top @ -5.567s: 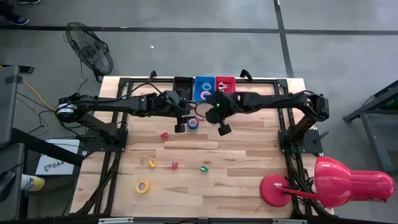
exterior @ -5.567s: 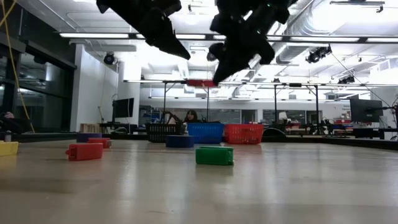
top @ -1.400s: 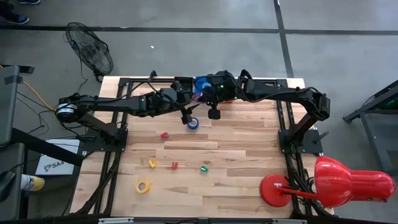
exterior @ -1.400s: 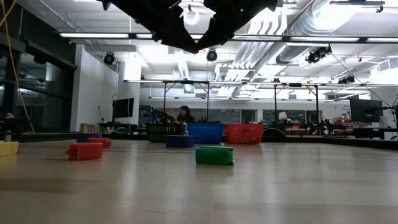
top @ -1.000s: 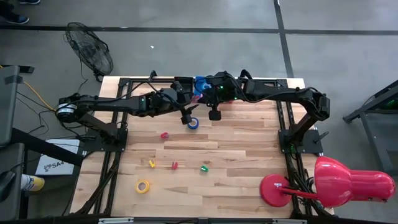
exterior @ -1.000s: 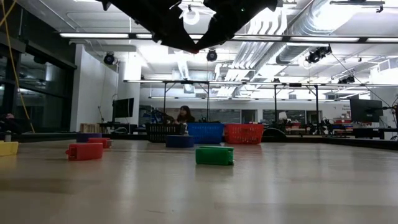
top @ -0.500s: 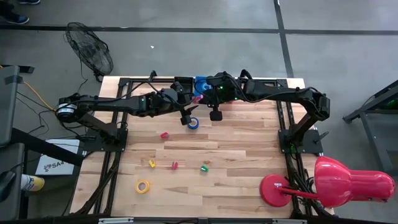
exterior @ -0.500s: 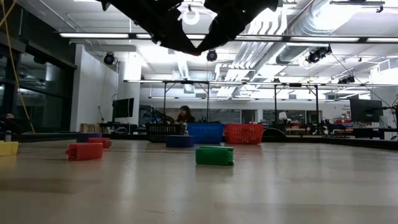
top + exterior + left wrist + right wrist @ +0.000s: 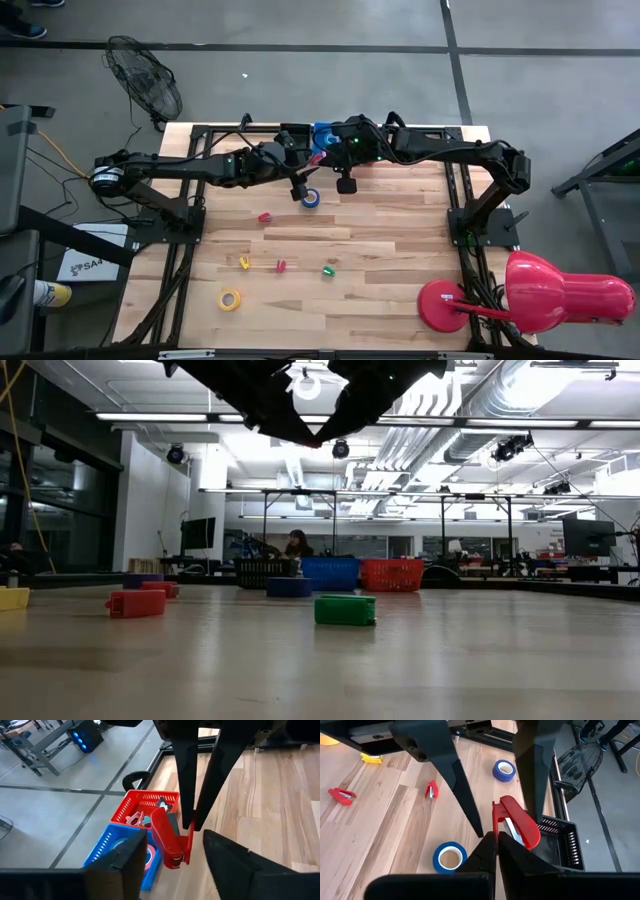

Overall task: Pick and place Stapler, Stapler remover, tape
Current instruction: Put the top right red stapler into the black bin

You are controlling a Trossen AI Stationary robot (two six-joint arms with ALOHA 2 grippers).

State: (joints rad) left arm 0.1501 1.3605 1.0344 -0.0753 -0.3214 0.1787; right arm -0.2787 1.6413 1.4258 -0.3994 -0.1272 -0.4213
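- The right gripper (image 9: 496,836) is pinched tight on the red stapler (image 9: 519,821), holding it up in the air over the far end of the table, near the baskets.
- The left gripper (image 9: 172,865) stands apart on either side of that same stapler (image 9: 167,837). Whether its pads (image 9: 129,857) touch the stapler I cannot tell.
- In the high view both arms meet at the stapler (image 9: 319,157), just in front of the bins.
- Three mesh baskets stand in a row at the table's far edge: black (image 9: 560,845), blue (image 9: 112,851) and red (image 9: 157,802).
- The blue basket holds a tape roll with a pink rim (image 9: 146,854). The red basket holds small red and dark pieces, too small to name. I cannot see inside the black basket.
- Two blue tape rolls (image 9: 449,857) (image 9: 504,770) lie flat on the pale plank table (image 9: 390,250). In the right wrist view one is just under the grippers and the other lies farther off.
- A yellow tape roll (image 9: 230,299) lies at the near left of the table.
- Small pieces are scattered mid-table: two red (image 9: 264,216) (image 9: 281,266), one yellow (image 9: 244,263) and one green (image 9: 327,270).
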